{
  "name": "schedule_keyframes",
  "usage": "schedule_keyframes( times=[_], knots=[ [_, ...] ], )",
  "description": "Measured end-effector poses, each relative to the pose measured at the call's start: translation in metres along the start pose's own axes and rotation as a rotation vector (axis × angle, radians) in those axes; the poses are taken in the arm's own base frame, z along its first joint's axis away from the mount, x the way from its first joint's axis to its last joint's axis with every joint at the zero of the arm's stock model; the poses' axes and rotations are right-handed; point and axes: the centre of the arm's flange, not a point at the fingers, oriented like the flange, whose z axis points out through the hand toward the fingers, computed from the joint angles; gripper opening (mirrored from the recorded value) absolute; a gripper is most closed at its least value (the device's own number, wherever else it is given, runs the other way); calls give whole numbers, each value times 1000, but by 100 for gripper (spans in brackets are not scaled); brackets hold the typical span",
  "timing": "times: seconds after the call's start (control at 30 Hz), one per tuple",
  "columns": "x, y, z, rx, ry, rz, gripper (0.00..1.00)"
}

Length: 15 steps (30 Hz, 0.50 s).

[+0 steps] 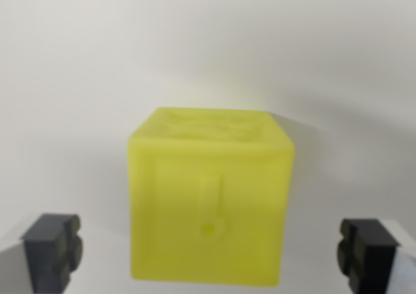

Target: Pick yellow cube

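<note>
We see one plain white surface (208, 40) filling the view, with no seam, edge or corner that we can make out. Whether it is tabletop, wall or both, we cannot tell. It looks matte and bare. The light is soft and even. The surface is brightest far beyond the fingers, toward the top of the wrist view, and a touch greyer toward the right edge. A faint, blurred shadow (325, 144) lies on the white toward the wrist view's right, above the finger on that side. Near the bottom corners, beside the fingers, the white darkens to pale grey.
</note>
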Motion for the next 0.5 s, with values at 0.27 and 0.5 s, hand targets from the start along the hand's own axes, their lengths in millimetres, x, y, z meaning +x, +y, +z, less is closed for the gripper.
schedule_keyframes(
  times=[0.27, 0.5],
  knots=[
    [0, 0, 20, 0, -1, -4, 100],
    [0, 0, 37, 0, -1, -7, 100]
  ],
)
